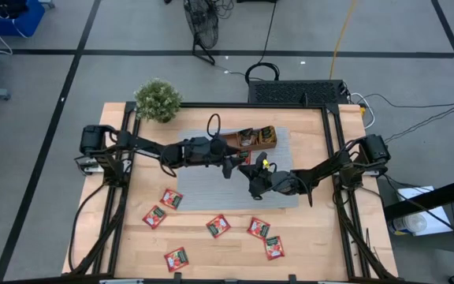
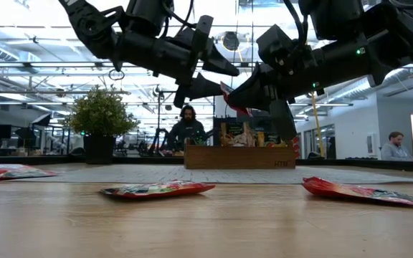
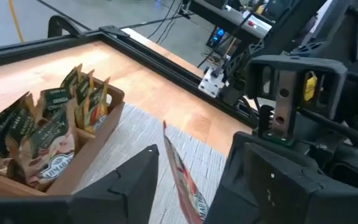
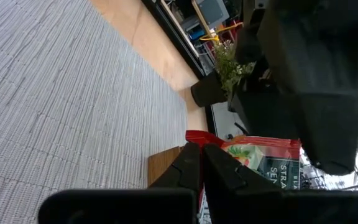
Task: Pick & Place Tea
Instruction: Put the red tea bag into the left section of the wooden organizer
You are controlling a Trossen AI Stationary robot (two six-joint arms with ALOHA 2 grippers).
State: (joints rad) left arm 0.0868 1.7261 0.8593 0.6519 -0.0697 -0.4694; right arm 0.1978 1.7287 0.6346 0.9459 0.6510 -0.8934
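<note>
- Where the grey mat (image 1: 211,185) meets its far edge, a brown wooden tray (image 1: 252,140) is seen, at about 12 o'clock from the table's centre; upright tea packets (image 3: 48,134) with dark green and orange wrappers are packed into its compartments.
- One red tea packet (image 2: 236,100) is held in the air over the mat, clenched between the shut fingers of the right gripper (image 1: 256,175), at about 6 o'clock from the tray.
- The same packet is flanked by the spread fingers of the left gripper (image 1: 233,163), which are parted on either side of it; contact cannot be told.
- Six more red packets (image 1: 218,226) are scattered flat on the bare wooden table (image 1: 321,237), along the near edge from 7 to 5 o'clock.
- A potted plant (image 1: 158,100) is placed at the far left corner, at 10 o'clock.
- Beyond the table, a person (image 2: 186,129) is seated behind the tray, and another (image 2: 393,146) at the far right of the room.
</note>
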